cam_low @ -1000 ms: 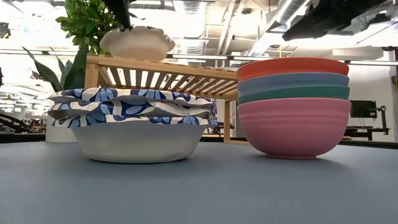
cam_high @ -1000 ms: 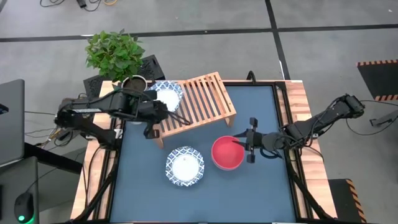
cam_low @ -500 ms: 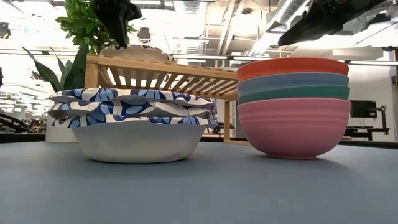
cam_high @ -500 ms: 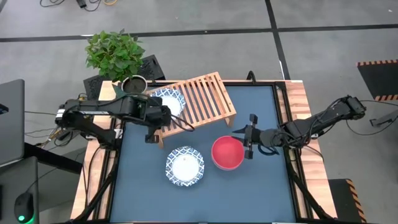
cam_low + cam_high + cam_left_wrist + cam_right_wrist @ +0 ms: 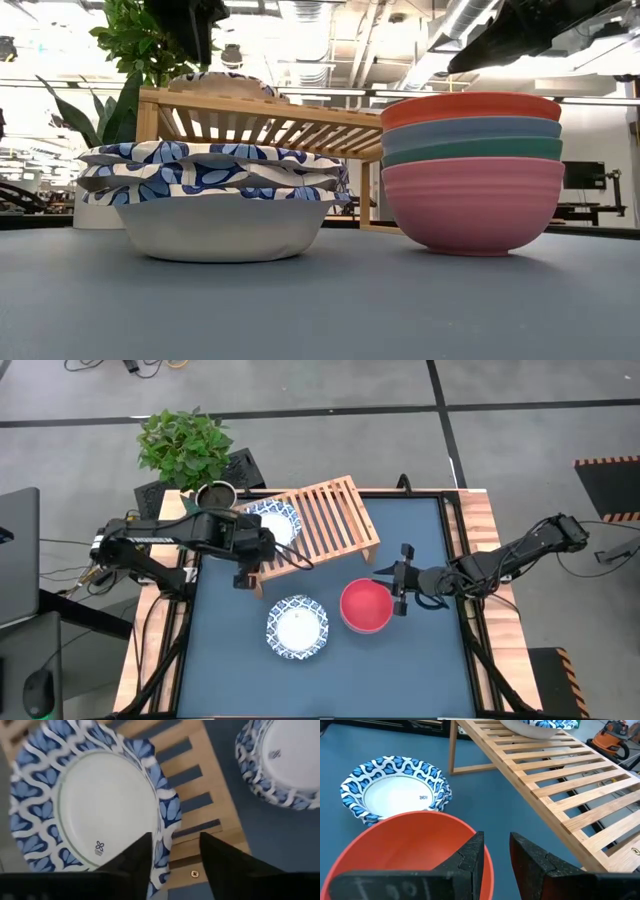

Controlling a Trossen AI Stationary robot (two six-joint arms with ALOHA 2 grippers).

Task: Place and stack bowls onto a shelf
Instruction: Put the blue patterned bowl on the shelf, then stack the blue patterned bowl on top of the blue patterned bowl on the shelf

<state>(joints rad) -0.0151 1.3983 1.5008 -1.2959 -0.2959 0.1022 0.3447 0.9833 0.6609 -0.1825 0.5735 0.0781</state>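
A white bowl with a blue patterned rim (image 5: 100, 810) rests base down on the left end of the slatted wooden shelf (image 5: 325, 520). My left gripper (image 5: 175, 839) hangs open over that bowl's near rim. A stack of white-and-blue bowls (image 5: 297, 627) sits on the table. To its right stands a stack of coloured bowls (image 5: 470, 175) with a red bowl (image 5: 365, 606) on top. My right gripper (image 5: 496, 840) is open at the red bowl's right rim, with one finger over the inside and one outside. My left gripper points down with its fingers on either side of the bowl's rim edge (image 5: 167, 820); I cannot tell whether a finger touches it. My right gripper comes level from the table's right and straddles the red bowl's rim (image 5: 489, 862); I cannot tell whether it touches.
A potted plant (image 5: 188, 448) and a dark pot (image 5: 215, 493) stand at the far left corner, close to the shelf's left end. The shelf's right half (image 5: 340, 510) has bare slats. Blue table surface (image 5: 400, 670) lies free along the near side.
My left gripper has come down with the white-and-blue bowl. A second ago the bowl hung tipped above the shelf's left end; now it sits low on the slats.
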